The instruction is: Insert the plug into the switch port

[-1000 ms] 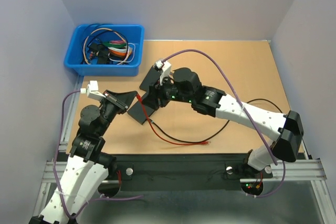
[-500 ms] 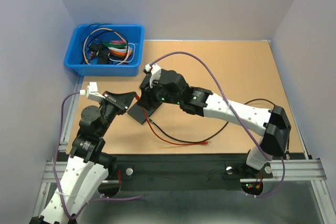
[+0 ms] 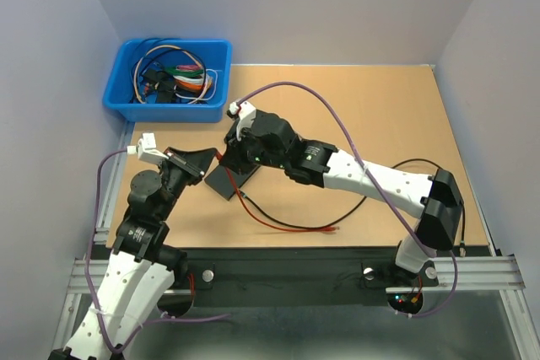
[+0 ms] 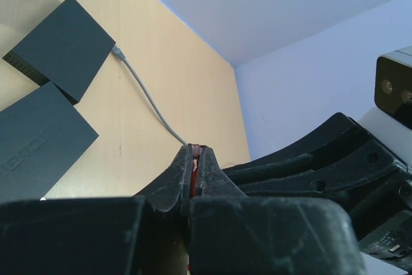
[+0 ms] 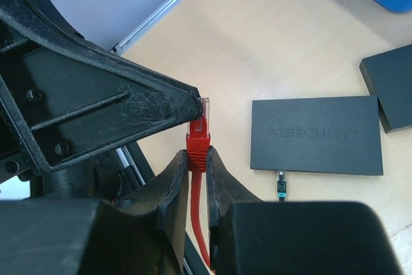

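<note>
Two clenched grips on one red plug (image 5: 199,134), right gripper (image 5: 197,158) around its boot, left gripper (image 4: 196,154) at its tip.

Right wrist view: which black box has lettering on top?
The middle box, with raised letters; the box cut off at the right edge looks plain.

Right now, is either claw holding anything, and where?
Both pinch the red cable: the right gripper just behind its plug, the left gripper near that end, exact spot hidden.
</note>
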Controlling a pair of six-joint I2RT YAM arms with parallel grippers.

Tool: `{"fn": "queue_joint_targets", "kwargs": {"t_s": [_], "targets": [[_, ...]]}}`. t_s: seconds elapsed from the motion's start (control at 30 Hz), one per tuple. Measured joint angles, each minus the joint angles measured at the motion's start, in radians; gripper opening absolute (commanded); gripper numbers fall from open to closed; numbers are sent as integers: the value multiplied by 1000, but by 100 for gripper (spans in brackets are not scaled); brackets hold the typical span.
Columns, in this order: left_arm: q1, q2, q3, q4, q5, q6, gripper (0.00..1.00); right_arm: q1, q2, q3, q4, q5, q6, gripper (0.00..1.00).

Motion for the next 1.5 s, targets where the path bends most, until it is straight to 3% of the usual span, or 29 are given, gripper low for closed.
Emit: {"fn": "queue_joint_targets", "kwargs": {"t_s": [0.1,0.2,0.23,0.3,0.33,0.73,1.1,1.5], "targets": [[0,-4,-6,-6,-5,3,0,0,8,0,1,2,0,0],[0,-12,-16,-8,-5,15,31,0,13,-1,-1,17,0,0],[0,-13,-16,-8,-5,14,51,0,13,-1,-1,28,0,0],[0,-12,-16,-4,9,28,67,0,13,-3,-1,49,-3,0],[0,-11,-16,-3,16,37,69,0,13,-6,2,62,-7,0],[0,140,-18,-43,2,147,74,-95,-61,-242,-55,251,-99,0],[76,463,-126,193,47,146,73,-98,38,-309,-60,205,-103,0],[148,690,-131,483,93,168,72,-98,161,-320,-40,92,-97,1]]}}
